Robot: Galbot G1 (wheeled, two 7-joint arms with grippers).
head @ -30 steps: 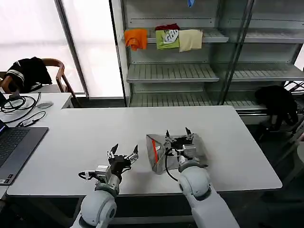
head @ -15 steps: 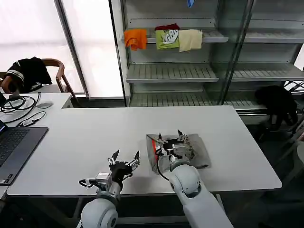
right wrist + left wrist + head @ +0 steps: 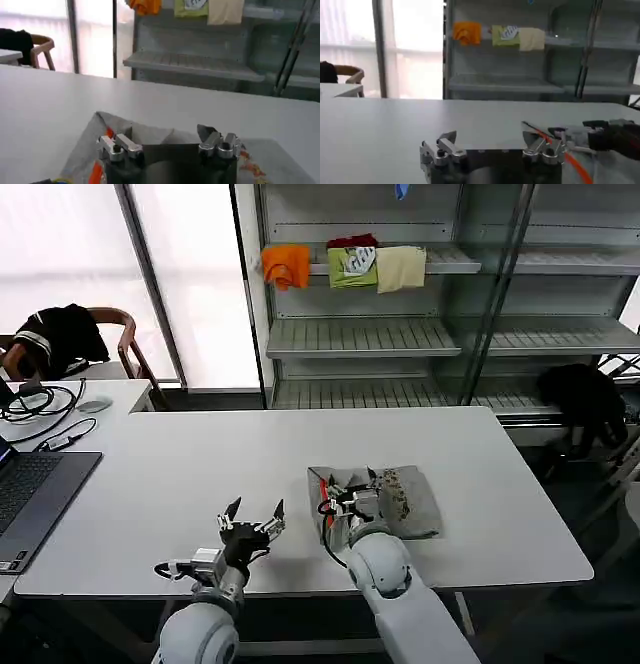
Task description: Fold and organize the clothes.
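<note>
Your right pincer (image 3: 350, 484) hangs spread over the folded grey shirt (image 3: 405, 502) — left pincer (image 3: 252, 515) spread above bare surface (image 3: 180, 474).

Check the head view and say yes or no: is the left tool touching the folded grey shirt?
No. The left tool hangs open over bare table, apart from the folded grey shirt, which lies under the right tool.

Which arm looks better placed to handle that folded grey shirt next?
Probably the right. Its open right gripper sits over the folded grey shirt, while the open left gripper hovers over bare table beside it.
</note>
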